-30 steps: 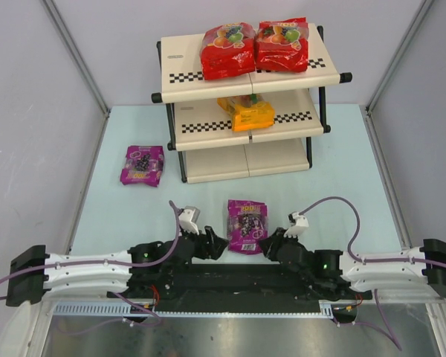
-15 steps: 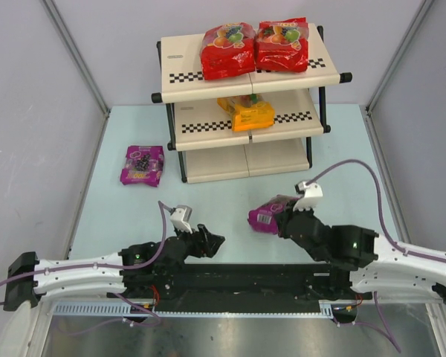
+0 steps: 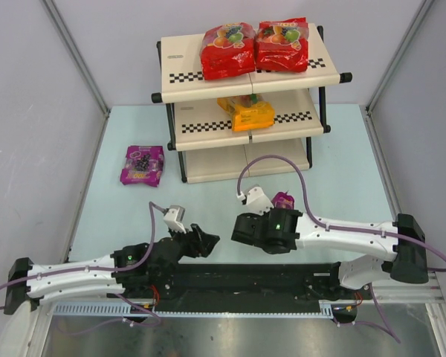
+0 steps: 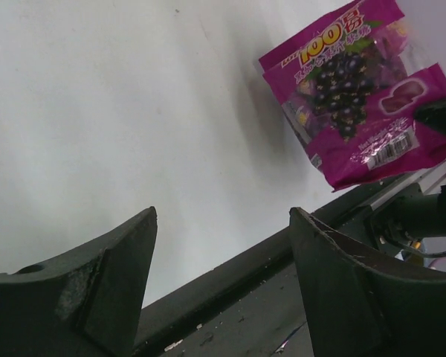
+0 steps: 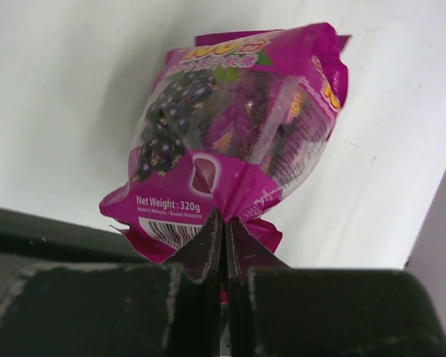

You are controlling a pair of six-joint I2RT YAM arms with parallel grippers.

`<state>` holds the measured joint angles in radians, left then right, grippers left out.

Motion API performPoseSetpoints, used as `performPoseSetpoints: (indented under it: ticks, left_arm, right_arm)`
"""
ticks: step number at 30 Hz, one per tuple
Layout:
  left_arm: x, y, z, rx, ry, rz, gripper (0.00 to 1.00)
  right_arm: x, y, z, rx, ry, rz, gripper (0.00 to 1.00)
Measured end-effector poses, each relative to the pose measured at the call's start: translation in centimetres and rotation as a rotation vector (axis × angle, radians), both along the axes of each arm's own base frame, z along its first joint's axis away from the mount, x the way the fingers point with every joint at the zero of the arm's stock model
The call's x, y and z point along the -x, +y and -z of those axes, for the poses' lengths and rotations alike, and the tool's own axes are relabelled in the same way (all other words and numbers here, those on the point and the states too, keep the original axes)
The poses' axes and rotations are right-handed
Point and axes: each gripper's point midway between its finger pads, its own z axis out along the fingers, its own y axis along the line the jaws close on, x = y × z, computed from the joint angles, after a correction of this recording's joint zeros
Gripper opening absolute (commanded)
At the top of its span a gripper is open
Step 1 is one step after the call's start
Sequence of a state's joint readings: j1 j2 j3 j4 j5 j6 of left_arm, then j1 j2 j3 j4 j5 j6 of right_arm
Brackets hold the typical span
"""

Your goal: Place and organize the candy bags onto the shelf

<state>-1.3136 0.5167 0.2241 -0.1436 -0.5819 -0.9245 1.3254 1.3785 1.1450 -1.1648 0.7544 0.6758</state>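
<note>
My right gripper (image 3: pixel 276 211) (image 5: pixel 224 223) is shut on the bottom seam of a purple candy bag (image 5: pixel 238 134) and holds it above the table, in front of the shelf (image 3: pixel 208 134). Only a bit of that bag (image 3: pixel 284 199) shows in the top view; it also shows in the left wrist view (image 4: pixel 353 97). My left gripper (image 3: pixel 208 239) (image 4: pixel 223 216) is open and empty, low near the table's front edge. A second purple bag (image 3: pixel 142 164) lies on the table left of the shelf. Two red bags (image 3: pixel 227 50) (image 3: pixel 282 44) lie on the top tier. An orange-yellow bag (image 3: pixel 247 111) lies on the middle tier.
The shelf's bottom tier (image 3: pixel 275 158) holds nothing. Grey walls close in the table on the left, right and back. The black rail of the arm bases (image 3: pixel 238 279) runs along the near edge.
My right gripper has lifted the purple bag off the table near the front edge and carried it up and slightly to the right, toward the shelf. The left gripper has shifted slightly.
</note>
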Motion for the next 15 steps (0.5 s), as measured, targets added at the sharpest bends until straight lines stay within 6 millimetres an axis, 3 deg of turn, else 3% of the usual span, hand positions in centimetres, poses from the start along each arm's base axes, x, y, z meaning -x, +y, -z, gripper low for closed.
performPoseSetpoints:
  ticks: [5,9,11,12,15]
  left_arm:
    - [-0.1,0.8,-0.9,0.041,-0.005,-0.022,0.75]
    - [0.0,1.3,-1.0,0.046,-0.005,-0.029,0.75]
    - [0.0,1.5,-0.7,0.036,0.001,-0.034,0.75]
    - [0.0,1.6,-0.6,0.03,0.002,-0.036,0.75]
    - [0.0,1.9,-0.2,0.016,0.009,-0.046,0.75]
  right_arm:
    - [0.5,0.8,0.2,0.043,0.023,-0.108,0.0]
    - [1.1,3.2,1.4,0.047,0.058,-0.206,0.01]
    - [1.5,4.9,2.3,0.046,0.075,-0.253,0.19]
    - [1.8,5.8,2.9,0.042,0.086,-0.275,0.5]
    - [3.3,9.4,4.6,-0.027,0.137,-0.359,0.64]
